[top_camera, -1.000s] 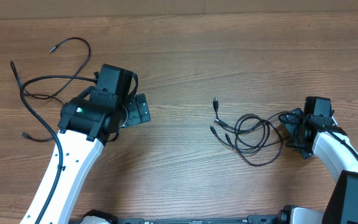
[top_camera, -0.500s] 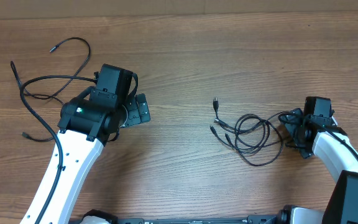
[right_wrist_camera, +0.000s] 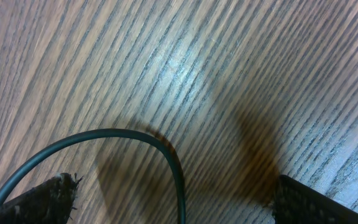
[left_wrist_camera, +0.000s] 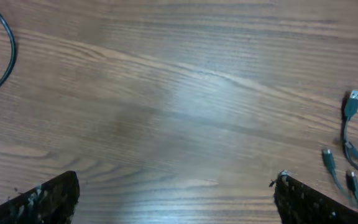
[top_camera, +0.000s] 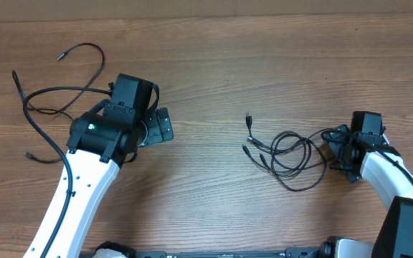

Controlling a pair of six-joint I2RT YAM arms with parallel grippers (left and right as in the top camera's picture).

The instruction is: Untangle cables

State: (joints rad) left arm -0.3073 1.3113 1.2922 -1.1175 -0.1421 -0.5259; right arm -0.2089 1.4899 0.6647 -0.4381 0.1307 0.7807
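Brown wood-grain table (top_camera: 278, 64) across every view, long streaky grain, soft sheen of light on top

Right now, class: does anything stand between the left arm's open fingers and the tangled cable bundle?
Nothing visible does. Only bare wooden table lies between the left fingers and the cable bundle, whose plug ends lie on the side nearest them.

On the table (top_camera: 214, 64), the loose cable (top_camera: 56, 97) sprawls at ten o'clock; the coiled cables (top_camera: 289, 154) lie at three o'clock; the left gripper (top_camera: 165, 125) sits between them; the right gripper (top_camera: 333, 152) is just beside the coil's three o'clock edge.
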